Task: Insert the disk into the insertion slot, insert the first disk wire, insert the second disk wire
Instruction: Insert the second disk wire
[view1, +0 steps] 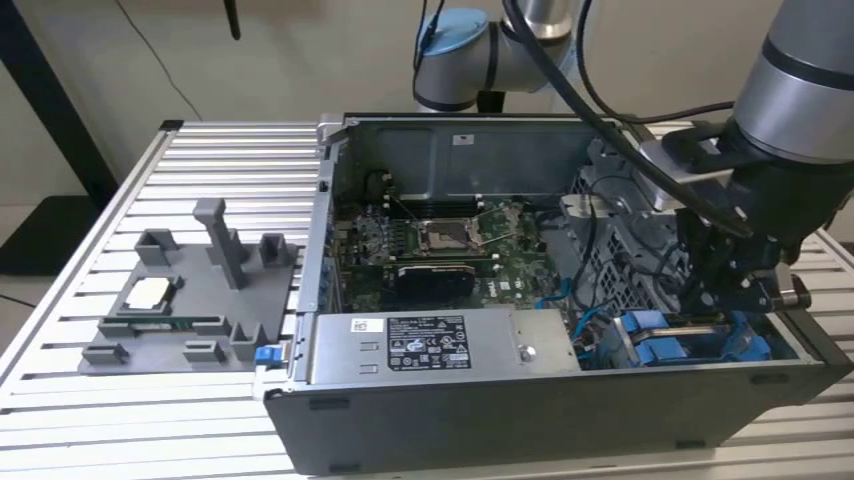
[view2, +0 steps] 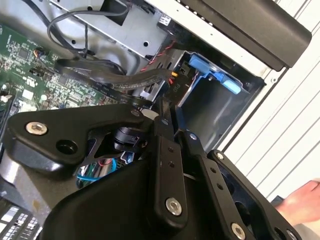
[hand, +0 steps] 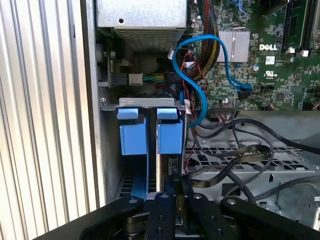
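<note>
Closest in, hand with fingers drawn almost together, nothing wider than a thin edge between them; hard to tell whether anything is truly pinched. Just beyond the fingertips, the disk, standing on edge in its blue carrier. Already down inside the insertion slot, beside a second blue carrier in the same bay.

Judged from this, seating or wiring at the bay is the step in hand. Best done by keeping the fingers in line with the blue rails, pressing straight along them and never sideways. Worth guarding against a snag on the loose blue wire and the black cables lying close beside the bay.

Farther out, the power-supply box, then the motherboard, all within the open case. Case set toward the counter edge at the exterior view's right. Farthest off, toward the opposite edge, a grey parts fixture, well apart from the work.
</note>
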